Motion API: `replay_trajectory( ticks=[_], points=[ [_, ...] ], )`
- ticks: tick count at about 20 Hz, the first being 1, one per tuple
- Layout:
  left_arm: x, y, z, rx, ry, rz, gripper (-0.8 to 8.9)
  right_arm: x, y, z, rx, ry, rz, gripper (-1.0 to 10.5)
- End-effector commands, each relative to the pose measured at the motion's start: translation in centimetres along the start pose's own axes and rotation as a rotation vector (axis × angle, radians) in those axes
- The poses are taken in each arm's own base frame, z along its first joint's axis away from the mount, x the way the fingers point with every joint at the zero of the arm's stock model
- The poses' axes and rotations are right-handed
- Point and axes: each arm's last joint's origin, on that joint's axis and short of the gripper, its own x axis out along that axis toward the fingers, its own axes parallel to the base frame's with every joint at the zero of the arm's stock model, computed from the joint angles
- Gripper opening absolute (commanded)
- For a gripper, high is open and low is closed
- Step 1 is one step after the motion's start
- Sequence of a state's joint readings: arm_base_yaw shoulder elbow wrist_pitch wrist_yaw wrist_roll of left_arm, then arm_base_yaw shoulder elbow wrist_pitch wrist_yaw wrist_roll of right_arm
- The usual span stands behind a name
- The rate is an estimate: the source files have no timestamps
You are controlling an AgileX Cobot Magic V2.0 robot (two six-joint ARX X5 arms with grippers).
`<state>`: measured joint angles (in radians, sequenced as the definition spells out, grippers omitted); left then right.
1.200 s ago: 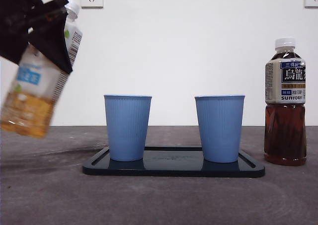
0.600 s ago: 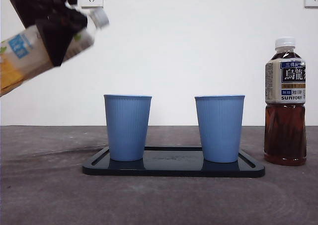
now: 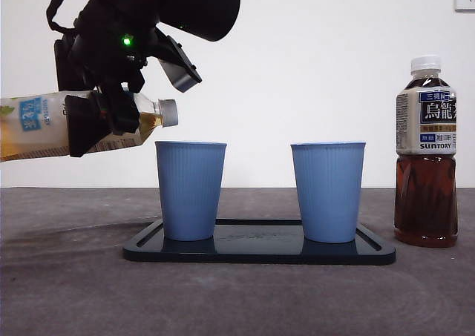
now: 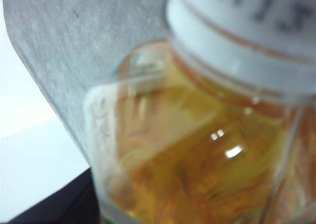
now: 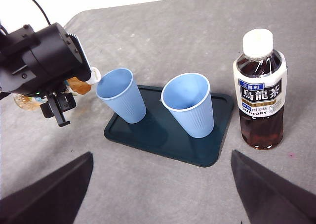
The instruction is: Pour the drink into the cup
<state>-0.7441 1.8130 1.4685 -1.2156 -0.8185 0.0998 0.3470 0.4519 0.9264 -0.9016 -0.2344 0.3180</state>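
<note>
the biggest risk here is that the yellow tea bottle [image 3: 82, 124] looks to have its white cap [image 3: 168, 112] on, so tipping it further would pour nothing into the near blue cup [image 3: 191, 190]; and if the cap were in fact off, the mouth sits just at the cup's outer rim rather than over its opening, so liquid could run down the outside onto the dark tray [image 3: 260, 248]. a light empty cup could also be knocked over if the bottle neck dips and touches its rim. the left gripper [image 3: 100, 117] holds the bottle clamped around its middle, lying almost level with the cap end slightly high and pointing toward that cup, the bottle's base out toward the frame edge. the left arm comes in from above, wrist rolled so the bottle lies sideways; its wrist view is filled with blurred amber liquid and label, so the jaws themselves cannot be made out there, though the grip is plain from the front. the right gripper [image 5: 158, 194] hangs high and back from the table, jaws spread wide and holding nothing, looking down on both cups. the second blue cup [image 3: 328, 191] stands beside the first on the tray, and a dark oolong bottle [image 3: 425, 152] stands upright, capped, just off the tray's far end.
</note>
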Motion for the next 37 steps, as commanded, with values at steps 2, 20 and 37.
replay_trajectory(
  ticks=[2,20,37],
  points=[
    [-0.63,0.16,0.52,-0.015,-0.010,0.078,2.16,-0.19,0.17,0.26,-0.023,-0.014,0.010,4.5],
    [-1.35,0.92,0.33,-0.019,0.004,0.077,2.16,-0.19,0.17,0.27,-0.026,-0.016,0.009,4.5],
    [-1.25,0.68,-0.13,0.008,0.052,0.074,2.16,-0.18,0.16,0.26,-0.025,-0.016,0.008,4.5]
  ],
)
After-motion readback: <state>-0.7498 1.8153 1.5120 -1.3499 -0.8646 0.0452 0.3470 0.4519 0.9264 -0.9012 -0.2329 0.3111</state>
